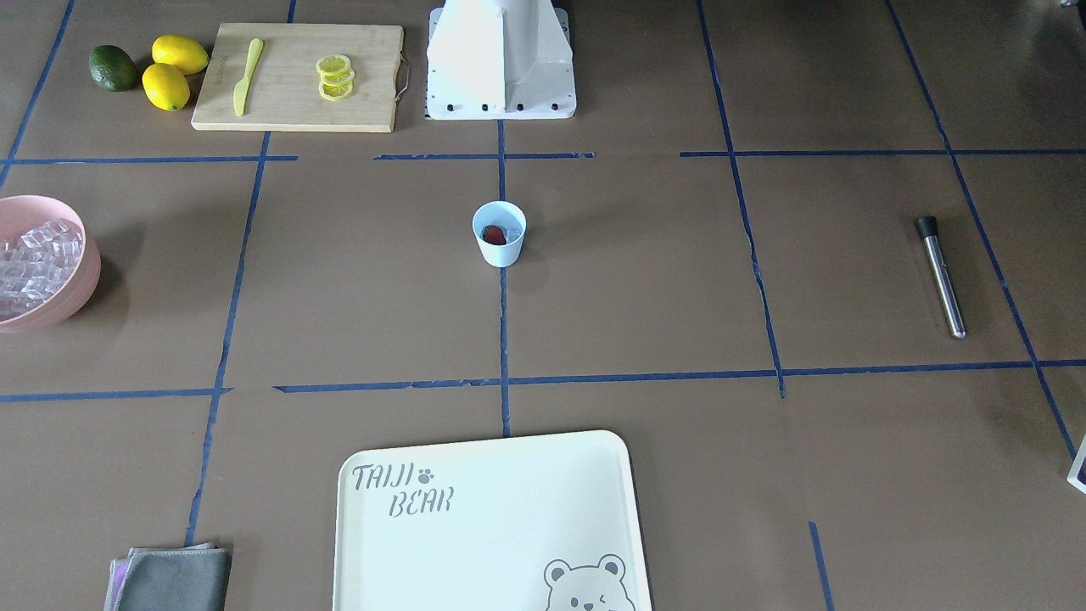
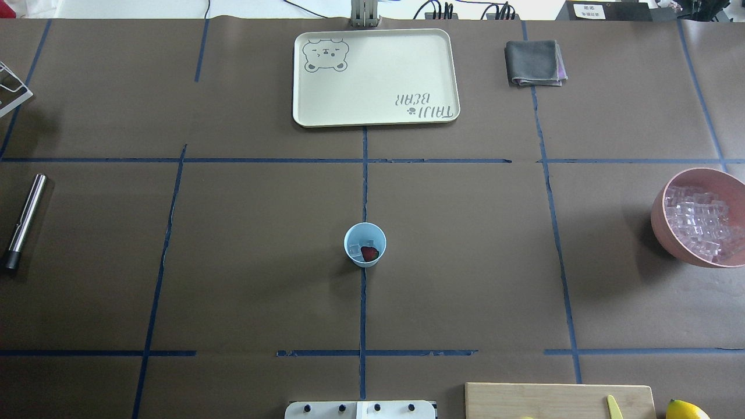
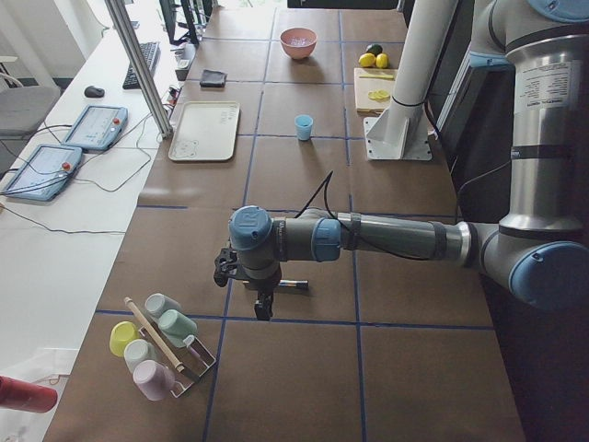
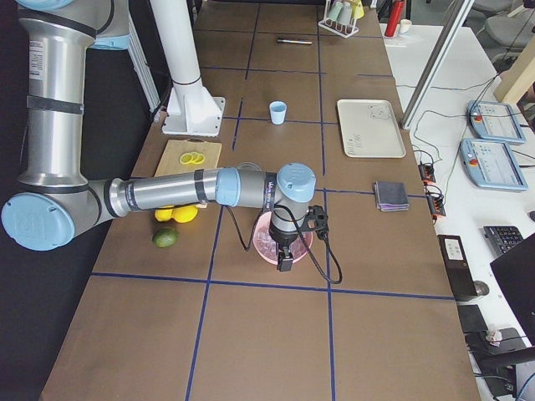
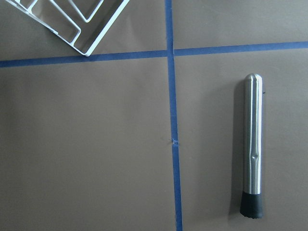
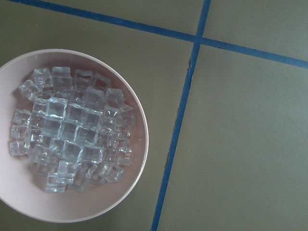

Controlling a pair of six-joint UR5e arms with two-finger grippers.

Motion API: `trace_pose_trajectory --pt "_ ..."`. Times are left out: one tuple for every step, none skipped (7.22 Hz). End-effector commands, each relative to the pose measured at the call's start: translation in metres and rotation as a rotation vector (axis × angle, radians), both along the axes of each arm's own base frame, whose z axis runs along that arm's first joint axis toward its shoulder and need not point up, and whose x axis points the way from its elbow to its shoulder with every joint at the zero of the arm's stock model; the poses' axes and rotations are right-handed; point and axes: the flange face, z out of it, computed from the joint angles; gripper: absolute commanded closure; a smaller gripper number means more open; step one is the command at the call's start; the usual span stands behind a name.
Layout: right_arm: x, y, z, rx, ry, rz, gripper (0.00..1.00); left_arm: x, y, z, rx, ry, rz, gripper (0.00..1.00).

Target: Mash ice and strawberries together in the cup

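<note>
The light-blue cup (image 2: 365,244) stands upright at the table's centre, also seen in the front view as the cup (image 1: 499,242). Inside it lie a red strawberry (image 2: 369,253) and a few pieces of ice (image 2: 354,250). More ice (image 6: 72,130) fills a pink bowl (image 6: 110,197) directly under my right wrist camera. My right gripper (image 4: 285,263) hangs over that bowl; I cannot tell if it is open or shut. My left gripper (image 3: 264,308) hovers above a steel muddler (image 5: 252,149) with a black tip; its state I cannot tell either.
A cream tray (image 2: 442,70) and a grey cloth (image 2: 534,63) lie at the far side. A cutting board (image 1: 297,110) carries lemon slices and a yellow knife, with lemons (image 1: 165,85) beside it. A white wire rack (image 3: 189,373) of cups stands near the muddler.
</note>
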Motion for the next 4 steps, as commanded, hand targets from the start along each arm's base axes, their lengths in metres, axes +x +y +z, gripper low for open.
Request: trace_pose_trajectory --pt "-0.001 0.001 0.003 -0.014 -0.01 0.005 0.0 0.003 0.0 -0.005 0.001 0.045 0.0 0.0" --pt "-0.002 0.002 0.005 -0.017 -0.01 0.005 0.0 0.007 0.001 -0.018 0.012 0.102 -0.001 0.0" --pt "-0.001 0.002 0.012 -0.017 -0.003 -0.002 0.0 0.007 0.002 -0.027 0.033 0.088 0.004 0.0" --pt "-0.001 0.003 0.015 -0.022 -0.003 -0.003 0.0 0.009 -0.002 -0.038 0.062 0.073 0.013 0.0"
